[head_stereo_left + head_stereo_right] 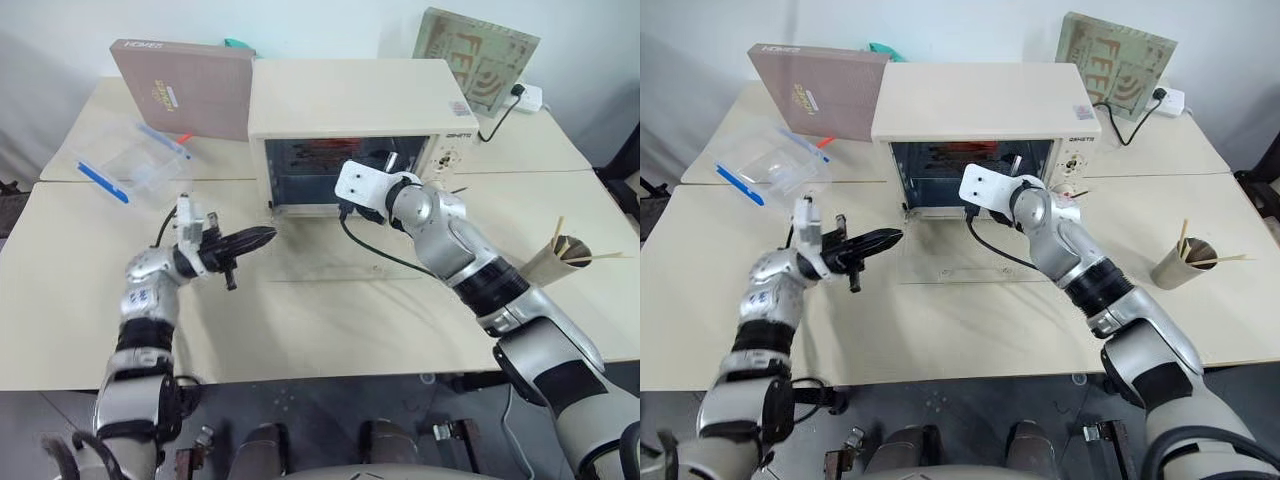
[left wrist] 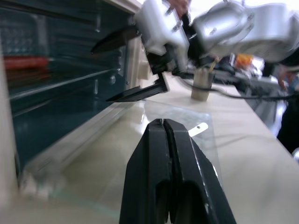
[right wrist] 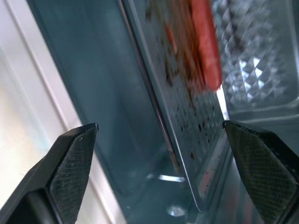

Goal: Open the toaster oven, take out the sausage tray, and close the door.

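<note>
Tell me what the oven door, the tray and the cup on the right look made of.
Door: clear glass, it seems; the tabletop shows through it and it reflects light.
Tray: thin metal, probably aluminium or steel, with a silvery, grease-speckled face and a bright folded edge.
Cup: likely metal, with a greyish-tan wall and a shiny inside.

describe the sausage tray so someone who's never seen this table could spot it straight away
Find the cream-white toaster oven at the back of the table, its glass door folded down flat in front. Inside the open cavity sits the sausage tray: thin silver metal, grease-speckled, carrying one red sausage, unlike the clear blue-rimmed box on the tabletop.
</note>
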Tool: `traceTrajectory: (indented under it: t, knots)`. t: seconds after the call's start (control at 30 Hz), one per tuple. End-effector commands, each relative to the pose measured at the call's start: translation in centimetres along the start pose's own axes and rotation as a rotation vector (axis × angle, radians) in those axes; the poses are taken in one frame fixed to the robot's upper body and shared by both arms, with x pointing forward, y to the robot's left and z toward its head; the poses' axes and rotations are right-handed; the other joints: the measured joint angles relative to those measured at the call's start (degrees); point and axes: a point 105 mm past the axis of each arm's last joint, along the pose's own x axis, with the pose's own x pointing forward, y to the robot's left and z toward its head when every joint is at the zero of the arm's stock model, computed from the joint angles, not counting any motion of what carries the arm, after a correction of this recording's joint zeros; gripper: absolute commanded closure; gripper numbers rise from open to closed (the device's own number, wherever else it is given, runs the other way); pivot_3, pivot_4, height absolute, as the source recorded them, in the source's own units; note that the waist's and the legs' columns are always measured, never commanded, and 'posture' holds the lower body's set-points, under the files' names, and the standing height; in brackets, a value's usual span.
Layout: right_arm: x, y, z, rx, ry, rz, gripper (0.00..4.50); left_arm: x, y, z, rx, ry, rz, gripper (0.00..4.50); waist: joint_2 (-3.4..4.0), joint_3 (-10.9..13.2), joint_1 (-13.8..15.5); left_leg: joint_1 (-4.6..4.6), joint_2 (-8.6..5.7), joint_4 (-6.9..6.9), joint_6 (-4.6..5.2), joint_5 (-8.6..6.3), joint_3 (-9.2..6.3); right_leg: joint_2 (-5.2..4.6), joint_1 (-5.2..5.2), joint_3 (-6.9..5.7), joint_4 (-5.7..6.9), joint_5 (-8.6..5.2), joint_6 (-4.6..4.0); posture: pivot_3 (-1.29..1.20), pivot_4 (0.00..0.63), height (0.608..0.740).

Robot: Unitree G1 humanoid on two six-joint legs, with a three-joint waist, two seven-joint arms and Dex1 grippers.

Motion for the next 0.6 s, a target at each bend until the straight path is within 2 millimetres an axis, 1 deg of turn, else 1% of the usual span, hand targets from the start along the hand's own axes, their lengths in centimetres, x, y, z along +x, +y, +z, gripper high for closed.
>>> traceTrajectory:
  t: [0.03, 0.1, 0.2, 0.3, 0.4, 0.43, 0.53, 0.57, 0.6]
  knots:
    - [0.7, -1.2, 1.6, -0.089, -0.05, -0.062, 0.0, -0.7, -0.6, 1.7, 0.04, -0.036, 0.044, 4.49, 0.01, 0.0, -0.1, 0.0, 0.0, 0.01, 0.0, 0.0, 0.0, 0.0, 0.0, 0.0, 0.0, 0.0, 0.0, 0.0, 0.15, 0.74]
    - [1.0, -1.4, 1.7, -0.101, -0.053, -0.072, 0.0, -0.9, -0.8, 1.9, 0.034, -0.038, 0.065, 4.49, 0.01, 0.0, 0.2, 0.0, 0.0, 0.03, -0.01, 0.01, -0.02, 0.0, 0.03, 0.04, 0.0, 0.0, 0.0, 0.0, 0.15, 0.74]
    - [1.8, -1.7, 2.2, -0.139, -0.06, -0.096, 0.0, -2.0, -1.0, 2.5, 0.014, -0.061, 0.136, 4.49, 0.01, 0.0, 0.1, 0.02, -0.01, 0.07, -0.01, 0.0, -0.02, 0.01, 0.06, 0.09, -0.01, 0.0, 0.0, 0.0, 0.15, 0.74]
    - [2.3, -1.9, 2.4, -0.165, -0.055, -0.104, 0.0, -2.7, -1.1, 2.6, 0.002, -0.048, 0.196, 3.97, 0.03, 0.0, 0.1, 0.05, 0.01, 0.02, -0.04, 0.01, -0.04, 0.03, 0.06, 0.11, 0.0, 0.0, 0.0, 0.0, 0.15, 0.74]
    - [2.6, -1.7, 2.5, -0.171, -0.051, -0.096, 0.59, -2.9, -1.5, 2.9, -0.002, -0.057, 0.199, 3.13, 0.04, 0.0, 0.2, 0.05, 0.0, 0.03, -0.05, 0.01, -0.05, 0.05, 0.07, 0.15, -0.01, 0.0, 0.0, 0.0, 0.15, 0.74]
    - [2.7, -1.7, 2.6, -0.169, -0.051, -0.095, 0.95, -2.9, -1.5, 2.9, -0.002, -0.06, 0.204, 2.77, 0.04, 0.0, 0.3, 0.05, -0.01, 0.03, -0.05, 0.01, -0.05, 0.04, 0.08, 0.19, -0.01, 0.0, 0.0, 0.0, 0.15, 0.74]
    - [2.8, -1.7, 2.6, -0.169, -0.05, -0.097, 1.94, -2.9, -1.3, 3.2, 0.007, -0.071, 0.222, 1.89, 0.04, 0.0, 0.3, 0.06, 0.0, 0.04, -0.06, 0.01, -0.05, 0.07, 0.08, 0.26, -0.01, 0.0, 0.0, 0.0, 0.15, 0.74]
    - [2.8, -1.7, 2.6, -0.165, -0.047, -0.091, 2.16, -2.9, -1.2, 3.2, 0.007, -0.074, 0.229, 1.7, 0.04, 0.0, 0.3, 0.06, 0.0, 0.04, -0.06, 0.01, -0.05, 0.07, 0.08, 0.27, -0.01, 0.0, 0.0, 0.0, 0.15, 0.74]
    - [2.9, -1.6, 2.5, -0.163, -0.044, -0.086, 2.5, -2.8, -1.1, 3.2, 0.005, -0.076, 0.233, 1.42, 0.04, 0.0, 0.3, 0.07, -0.01, 0.03, -0.06, 0.01, -0.04, 0.07, 0.08, 0.28, -0.01, 0.0, 0.0, 0.0, 0.15, 0.74]
